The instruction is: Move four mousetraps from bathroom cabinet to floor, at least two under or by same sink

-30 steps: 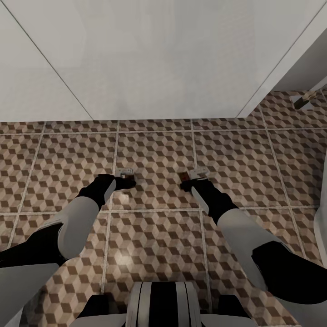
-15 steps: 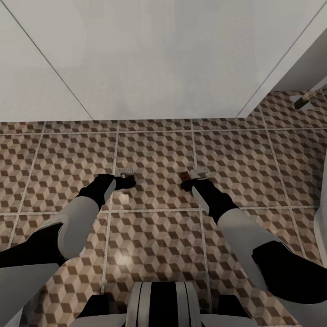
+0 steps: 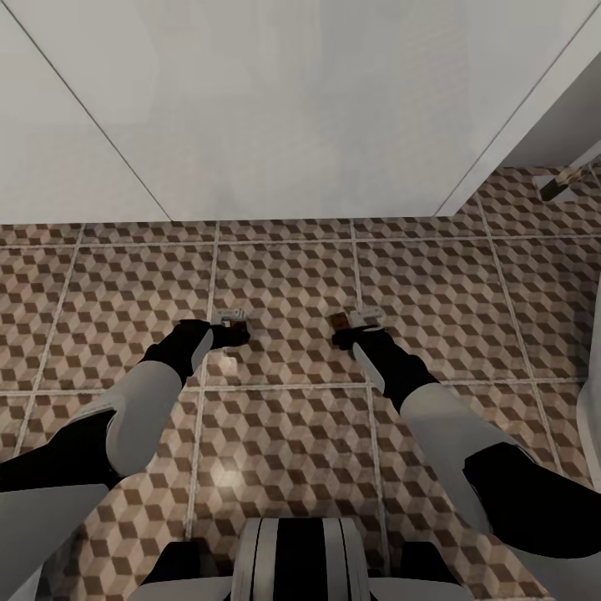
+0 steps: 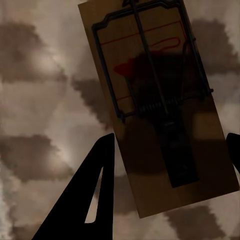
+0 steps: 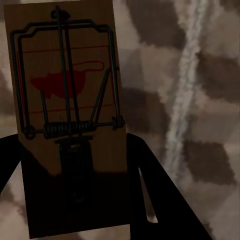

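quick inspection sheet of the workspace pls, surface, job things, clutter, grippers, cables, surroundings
surface: cube-patterned tiled floor with pale grout lines, running up to a white cabinet.
job's things: one mousetrap lies between the left fingers, over the tiles; a second mousetrap sits between the right fingers. Whether either rests on the floor cannot be told.
clutter: nothing seen.
grippers: left gripper low over the floor, fingers spread either side of its trap with gaps; right gripper low too, fingers close against its trap's edges.
cables: nothing seen.
surroundings: white cabinet ahead; a small fitting at the far right.
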Robot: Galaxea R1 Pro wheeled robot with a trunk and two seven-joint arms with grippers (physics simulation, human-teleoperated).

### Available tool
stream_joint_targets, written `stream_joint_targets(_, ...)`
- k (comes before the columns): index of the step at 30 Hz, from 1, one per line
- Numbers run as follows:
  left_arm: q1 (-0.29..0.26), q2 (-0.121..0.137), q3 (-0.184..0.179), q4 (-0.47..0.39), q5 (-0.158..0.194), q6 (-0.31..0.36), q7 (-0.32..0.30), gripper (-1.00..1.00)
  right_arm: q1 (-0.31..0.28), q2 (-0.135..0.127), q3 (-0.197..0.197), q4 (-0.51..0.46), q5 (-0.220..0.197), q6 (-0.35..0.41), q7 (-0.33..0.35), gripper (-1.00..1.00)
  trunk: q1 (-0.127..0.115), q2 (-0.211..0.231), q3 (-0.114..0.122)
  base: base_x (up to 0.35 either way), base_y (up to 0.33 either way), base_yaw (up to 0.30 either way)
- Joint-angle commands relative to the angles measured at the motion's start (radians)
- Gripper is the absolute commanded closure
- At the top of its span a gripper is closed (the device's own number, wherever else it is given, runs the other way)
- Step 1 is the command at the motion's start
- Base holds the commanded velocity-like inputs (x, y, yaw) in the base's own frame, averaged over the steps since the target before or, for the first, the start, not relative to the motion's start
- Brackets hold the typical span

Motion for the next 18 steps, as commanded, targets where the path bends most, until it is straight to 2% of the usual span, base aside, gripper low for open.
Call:
stream_joint_targets(1, 0.0, -0.001, 0.007, -0.002, -0.012, 0.005, -0.008, 1.0, -0.001, -0.001, 0.007, -0.001, -0.014, 0.002, -0.01, 1.0, 0.0, 0.0, -0.001, 0.038, 0.0, 0.0)
stream_joint_targets(12, 0.0, -0.001, 0.007, -0.002, -0.012, 0.005, -0.008, 1.0, -0.001, -0.001, 0.007, 0.003, -0.015, 0.0, -0.011, 1.0, 0.0, 0.0, -0.001, 0.188, 0.0, 0.0)
stream_joint_targets(18, 0.0, -0.001, 0.007, -0.002, -0.012, 0.005, -0.008, 1.0, -0.001, -0.001, 0.008, 0.004, -0.014, -0.001, -0.01, 1.0, 0.0, 0.0, -0.001, 0.051, 0.0, 0.0)
